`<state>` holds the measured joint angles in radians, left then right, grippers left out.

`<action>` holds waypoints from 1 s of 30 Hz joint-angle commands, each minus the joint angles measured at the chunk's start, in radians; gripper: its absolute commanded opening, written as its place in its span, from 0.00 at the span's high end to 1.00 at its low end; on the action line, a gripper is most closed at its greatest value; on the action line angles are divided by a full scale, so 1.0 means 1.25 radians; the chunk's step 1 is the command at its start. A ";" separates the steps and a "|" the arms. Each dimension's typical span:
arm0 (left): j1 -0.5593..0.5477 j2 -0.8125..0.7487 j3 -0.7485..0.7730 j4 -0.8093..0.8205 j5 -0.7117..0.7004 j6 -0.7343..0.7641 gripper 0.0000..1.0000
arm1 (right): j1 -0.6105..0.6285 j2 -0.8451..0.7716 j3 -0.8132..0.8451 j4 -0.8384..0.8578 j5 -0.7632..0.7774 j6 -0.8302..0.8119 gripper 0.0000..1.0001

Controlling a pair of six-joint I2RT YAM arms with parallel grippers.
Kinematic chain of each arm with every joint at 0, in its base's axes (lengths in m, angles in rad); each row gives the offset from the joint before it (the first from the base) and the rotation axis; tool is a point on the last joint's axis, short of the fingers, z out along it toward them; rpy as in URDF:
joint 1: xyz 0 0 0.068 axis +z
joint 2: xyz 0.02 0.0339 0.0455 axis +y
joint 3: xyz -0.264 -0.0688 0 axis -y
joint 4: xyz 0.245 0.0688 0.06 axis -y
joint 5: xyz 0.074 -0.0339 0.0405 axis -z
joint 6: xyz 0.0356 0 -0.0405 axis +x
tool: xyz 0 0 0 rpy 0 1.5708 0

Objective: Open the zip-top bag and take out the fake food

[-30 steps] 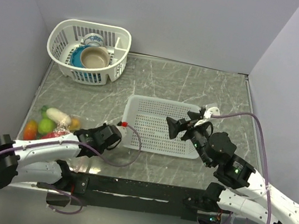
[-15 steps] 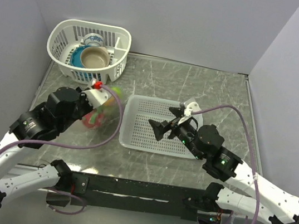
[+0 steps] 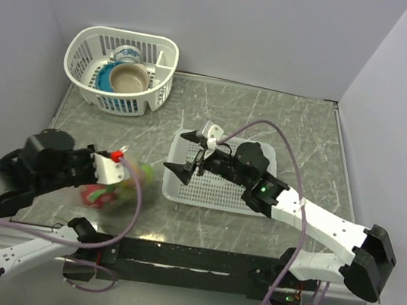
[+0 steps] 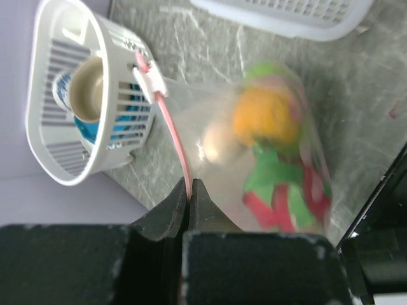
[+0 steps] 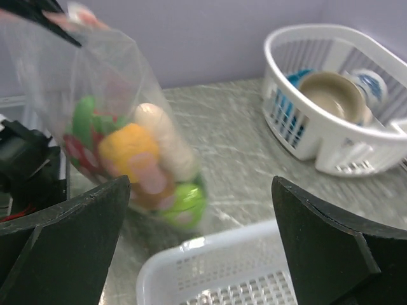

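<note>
1. Both arms on the move! Left arm [image 3: 32,173] has swung the zip-top bag [image 5: 108,76] away from the round white basket [image 3: 161,89] toward the near-left of the table [image 3: 270,116]. Right arm [image 3: 295,208] has stretched further left across the flat white basket [image 3: 216,193].
2. That flat basket sits mid-table, and the round one is at the far-left corner with bowls [image 3: 129,78] and a cup inside.
3. Now the bag hangs in the air just left of the flat basket (blurred, it's swinging), dangling from its pink zipper strip [image 4: 175,136].
4. Fake food [image 5: 130,149] is bunched low inside the bag: orange, white, green and red pieces.
5. Left gripper [image 4: 190,185] is pinched tight on the zipper strip. Right gripper [image 5: 201,190] faces the bag with its jaws spread wide, holding nothing.
</note>
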<state>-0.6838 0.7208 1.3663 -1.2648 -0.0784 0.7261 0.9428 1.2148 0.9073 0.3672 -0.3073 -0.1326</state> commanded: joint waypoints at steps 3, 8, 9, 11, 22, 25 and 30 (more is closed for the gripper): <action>0.001 0.012 0.153 -0.042 0.149 0.046 0.99 | -0.018 0.055 0.050 0.198 -0.240 0.021 0.00; -0.002 0.015 0.158 -0.051 0.209 0.066 0.99 | -0.018 0.072 0.066 0.267 -0.338 0.080 0.00; -0.002 0.014 0.151 -0.045 0.214 0.074 0.99 | -0.018 0.064 0.052 0.285 -0.360 0.092 0.00; 0.000 0.009 0.132 -0.036 0.223 0.081 0.99 | -0.018 0.065 0.052 0.297 -0.386 0.105 0.00; 0.000 0.027 0.130 -0.017 0.279 0.072 0.99 | -0.018 0.171 0.129 0.327 -0.452 0.186 0.14; -0.002 0.028 0.128 -0.019 0.295 0.066 0.99 | -0.016 0.200 0.153 0.352 -0.456 0.213 0.16; -0.002 0.027 0.124 -0.010 0.291 0.073 0.99 | -0.014 0.238 0.182 0.349 -0.471 0.235 0.45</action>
<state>-0.6838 0.7563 1.5055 -1.3743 0.2508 0.7963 0.9241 1.4952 1.0668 0.7483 -0.8646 0.1143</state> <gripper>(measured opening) 0.031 0.663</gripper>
